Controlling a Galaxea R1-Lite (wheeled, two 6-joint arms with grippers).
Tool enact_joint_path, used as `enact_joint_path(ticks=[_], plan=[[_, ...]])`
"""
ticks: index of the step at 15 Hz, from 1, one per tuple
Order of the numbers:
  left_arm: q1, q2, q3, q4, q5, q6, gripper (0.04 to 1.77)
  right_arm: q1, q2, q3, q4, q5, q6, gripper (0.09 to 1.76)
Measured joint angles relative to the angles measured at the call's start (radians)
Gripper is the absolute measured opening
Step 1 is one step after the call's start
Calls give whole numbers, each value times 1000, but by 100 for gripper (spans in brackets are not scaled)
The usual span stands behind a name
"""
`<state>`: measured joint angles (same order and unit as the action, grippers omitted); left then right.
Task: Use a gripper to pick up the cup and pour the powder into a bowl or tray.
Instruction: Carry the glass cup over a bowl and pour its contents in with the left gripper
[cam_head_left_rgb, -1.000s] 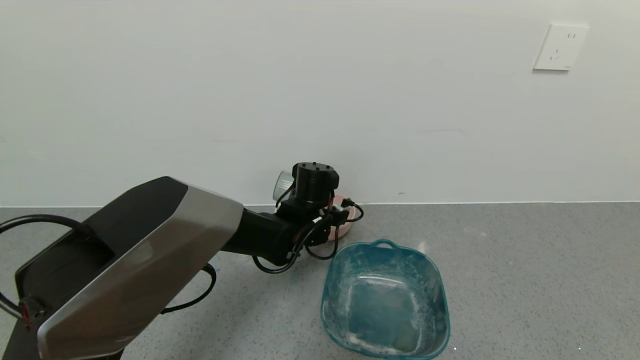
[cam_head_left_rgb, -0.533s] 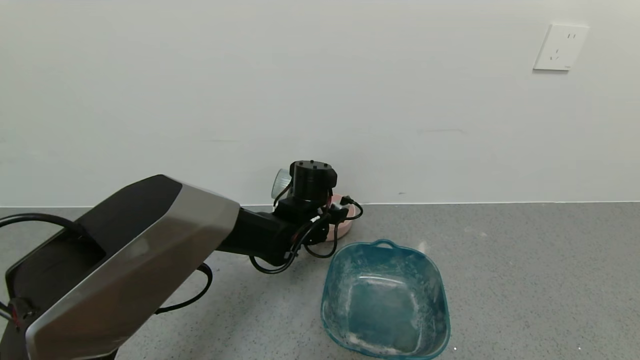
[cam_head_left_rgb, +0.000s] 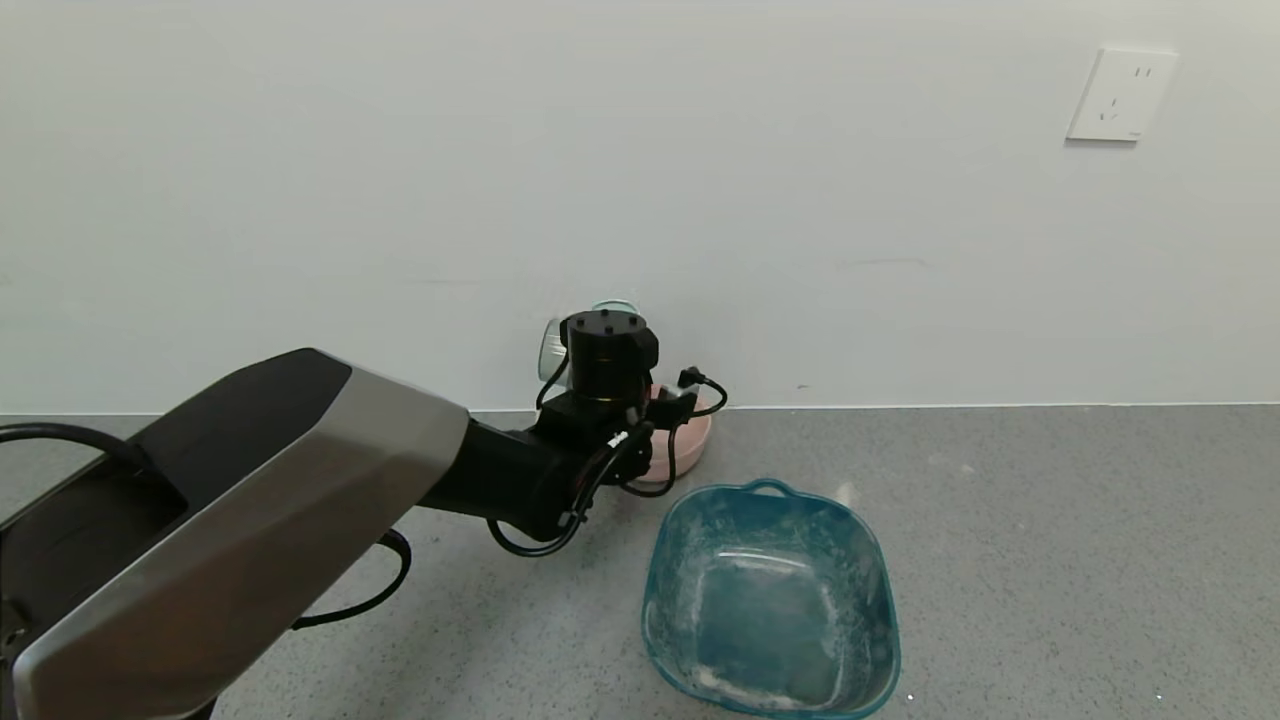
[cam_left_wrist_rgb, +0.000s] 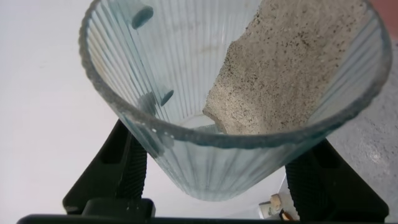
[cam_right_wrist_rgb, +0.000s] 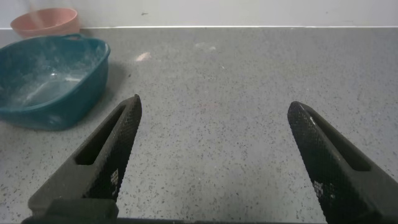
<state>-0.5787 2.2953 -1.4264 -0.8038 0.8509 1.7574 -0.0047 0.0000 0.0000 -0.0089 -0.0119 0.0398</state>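
The left gripper (cam_left_wrist_rgb: 214, 180) holds the cup (cam_left_wrist_rgb: 233, 93) tight, lifted near the wall, just by the pink bowl (cam_head_left_rgb: 690, 440). Powder (cam_left_wrist_rgb: 280, 68) sits on one side inside. To pour well, I think it should move the cup's mouth right over the bowl, then tip slowly. The right gripper (cam_right_wrist_rgb: 217, 162) waits wide open above the table, near the tray (cam_right_wrist_rgb: 50, 78)

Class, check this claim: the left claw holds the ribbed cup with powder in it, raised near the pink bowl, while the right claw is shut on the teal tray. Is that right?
Not quite. The left claw does hold the cup with powder near the bowl. But the right wrist view shows the right claw open and empty, apart from the tray.
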Motion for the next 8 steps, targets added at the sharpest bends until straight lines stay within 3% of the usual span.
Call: enact_joint_path(ticks=[4,8], plan=[[3,13,25,-134,-2,-25,127,0,0,0,0,0,0,171],[3,7,60,-132,8,-149,127,0,0,0,0,0,0,171]])
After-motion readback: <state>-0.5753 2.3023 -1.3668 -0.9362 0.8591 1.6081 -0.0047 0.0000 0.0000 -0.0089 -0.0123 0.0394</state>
